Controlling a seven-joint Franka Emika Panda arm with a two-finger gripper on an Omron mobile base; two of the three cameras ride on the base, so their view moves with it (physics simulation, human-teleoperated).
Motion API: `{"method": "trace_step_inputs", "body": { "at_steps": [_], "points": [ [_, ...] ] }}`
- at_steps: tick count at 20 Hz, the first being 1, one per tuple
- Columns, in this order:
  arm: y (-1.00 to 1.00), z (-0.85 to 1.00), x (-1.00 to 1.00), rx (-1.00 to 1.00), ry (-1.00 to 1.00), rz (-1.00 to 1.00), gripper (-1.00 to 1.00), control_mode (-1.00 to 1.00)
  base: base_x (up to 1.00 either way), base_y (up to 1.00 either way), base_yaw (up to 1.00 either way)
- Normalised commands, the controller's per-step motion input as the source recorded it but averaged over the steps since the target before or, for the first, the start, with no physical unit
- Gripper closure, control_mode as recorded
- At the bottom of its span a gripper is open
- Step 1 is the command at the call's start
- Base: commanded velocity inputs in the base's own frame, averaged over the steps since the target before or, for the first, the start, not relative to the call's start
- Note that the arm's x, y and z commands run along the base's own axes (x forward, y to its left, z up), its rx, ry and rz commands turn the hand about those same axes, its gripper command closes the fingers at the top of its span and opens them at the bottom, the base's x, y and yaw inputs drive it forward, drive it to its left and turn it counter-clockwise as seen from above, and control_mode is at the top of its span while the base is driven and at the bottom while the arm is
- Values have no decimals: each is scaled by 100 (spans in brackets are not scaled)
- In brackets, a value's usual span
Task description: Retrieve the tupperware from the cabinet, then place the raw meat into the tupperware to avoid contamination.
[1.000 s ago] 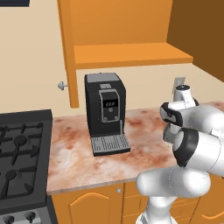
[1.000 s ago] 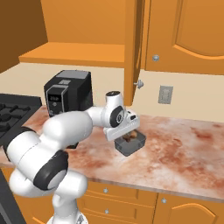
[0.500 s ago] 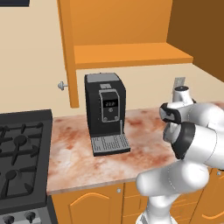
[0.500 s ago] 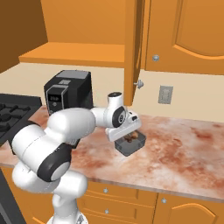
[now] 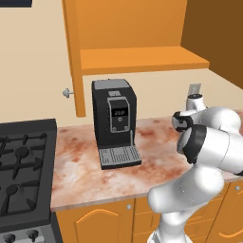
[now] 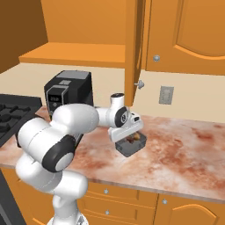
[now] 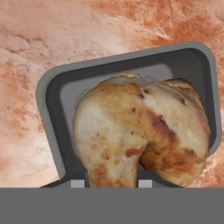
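Coffee machine (image 5: 114, 122) display: small light marks on a dark panel, too blurred to read.
Coffee machine top badge: a pale patch, not legible.
Wall plate (image 6: 165, 95): blank.
Stove (image 5: 23, 176) knobs: no readable marks.
Other text, brands, numbers: none can be read.
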Motion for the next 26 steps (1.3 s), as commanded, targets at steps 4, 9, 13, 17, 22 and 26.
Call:
{"method": "trace_step_inputs", "body": {
  "at_steps": [4, 9, 13, 17, 22, 26],
  "points": [
    [-4, -8, 14, 0, 3, 0, 100, -100, 0, 0, 0],
    [0, -10, 20, 0, 1, 0, -100, -100, 0, 0, 0],
    [-3, -11, 18, 0, 1, 0, -100, -100, 0, 0, 0],
    [-8, -8, 15, 0, 1, 0, -100, -100, 0, 0, 0],
    [-15, 8, 0, 1, -1, 0, -100, -100, 0, 0, 0],
    [-4, 49, -25, 1, -17, 0, -100, -100, 0, 0, 0]
  ]
}}
